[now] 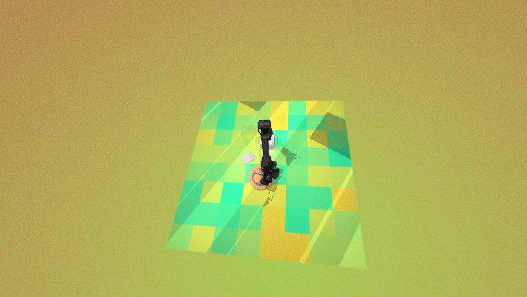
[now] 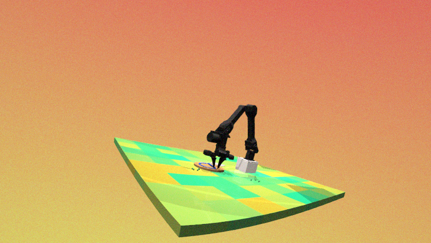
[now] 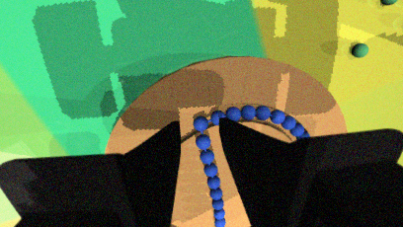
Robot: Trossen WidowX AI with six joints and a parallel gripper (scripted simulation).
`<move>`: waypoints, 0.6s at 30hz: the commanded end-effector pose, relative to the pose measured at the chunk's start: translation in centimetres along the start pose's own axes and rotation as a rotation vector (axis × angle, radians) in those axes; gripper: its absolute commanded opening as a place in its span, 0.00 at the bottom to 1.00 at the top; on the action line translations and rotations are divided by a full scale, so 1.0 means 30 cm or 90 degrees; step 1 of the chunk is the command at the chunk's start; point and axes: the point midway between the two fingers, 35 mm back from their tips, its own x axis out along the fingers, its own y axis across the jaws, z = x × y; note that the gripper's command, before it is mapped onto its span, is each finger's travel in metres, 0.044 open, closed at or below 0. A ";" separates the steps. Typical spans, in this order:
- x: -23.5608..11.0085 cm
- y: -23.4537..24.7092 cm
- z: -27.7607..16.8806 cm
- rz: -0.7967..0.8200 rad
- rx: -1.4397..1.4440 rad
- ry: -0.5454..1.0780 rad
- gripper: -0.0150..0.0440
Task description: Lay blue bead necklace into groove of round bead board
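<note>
The round wooden bead board (image 1: 250,176) (image 2: 222,170) (image 3: 237,74) lies under my gripper (image 1: 264,183) (image 2: 216,167) (image 3: 200,126). The gripper is partly open, its fingertips low over the board, with a gap on each side of the beads between them. The blue bead necklace (image 1: 253,179) (image 3: 248,113) lies on the board. In the wrist view its far beads curve along the dark groove line, partly just outside it. It bends sharply at the fingertips, and a nearly straight strand runs back between the fingers, across the board's inside. The fingers hide parts of the groove and necklace.
Small green balls (image 1: 270,196) (image 3: 360,50) lie beyond the board, and another group (image 1: 297,159) (image 2: 254,180) lies to the right in the top view. A flat white square (image 1: 248,157) lies near the board. The arm's white base block (image 1: 272,141) (image 2: 246,165) stands behind.
</note>
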 end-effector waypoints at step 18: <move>-0.017 0.002 -0.001 0.002 0.002 0.000 1.00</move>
